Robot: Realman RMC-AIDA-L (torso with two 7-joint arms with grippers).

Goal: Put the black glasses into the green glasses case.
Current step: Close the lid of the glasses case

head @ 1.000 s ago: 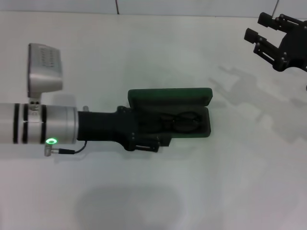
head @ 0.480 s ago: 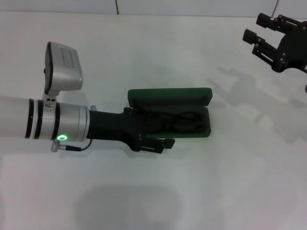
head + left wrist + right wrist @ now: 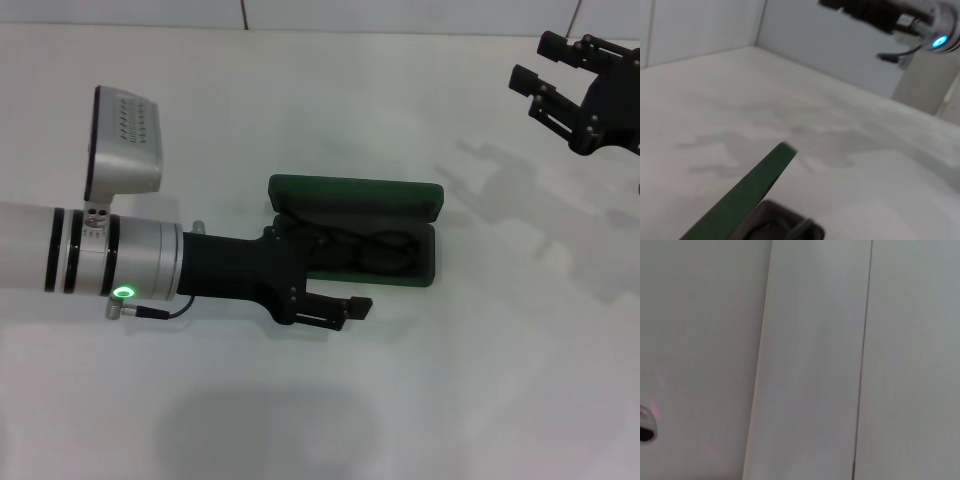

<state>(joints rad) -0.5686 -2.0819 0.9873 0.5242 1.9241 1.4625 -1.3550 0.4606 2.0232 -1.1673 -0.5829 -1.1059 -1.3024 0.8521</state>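
While the green glasses case point(image 3: 355, 232) lies open on the white table point(image 3: 420, 400), the black glasses point(image 3: 375, 250) rest inside its dark lower tray, lenses toward the case's right end. The case's lid point(image 3: 356, 196) is folded back on the far side of the tray, and in the left wrist view that lid shows as a green edge point(image 3: 747, 192) rising over the dark tray, with a thin part of the glasses point(image 3: 799, 227) just visible inside.

From the case's left end, the left arm reaches in slanting down toward the table, its silver sleeve and black wrist leading to the left gripper point(image 3: 322, 275). That gripper sits over the left portion of the tray and over the case's near edge. One of its fingers point(image 3: 338, 308) lies just outside the near wall of the case, apart from the glasses; the other finger is lost against the dark lining, but the jaws stand wide open and nothing is pinched between them. The glasses look to be lying free in the tray to the right of the gripper.

Well apart from the case, toward the far right corner of the table, the right gripper point(image 3: 560, 75) hangs idle with its fingers spread and nothing between them. Its shadow falls on the table between it and the case.
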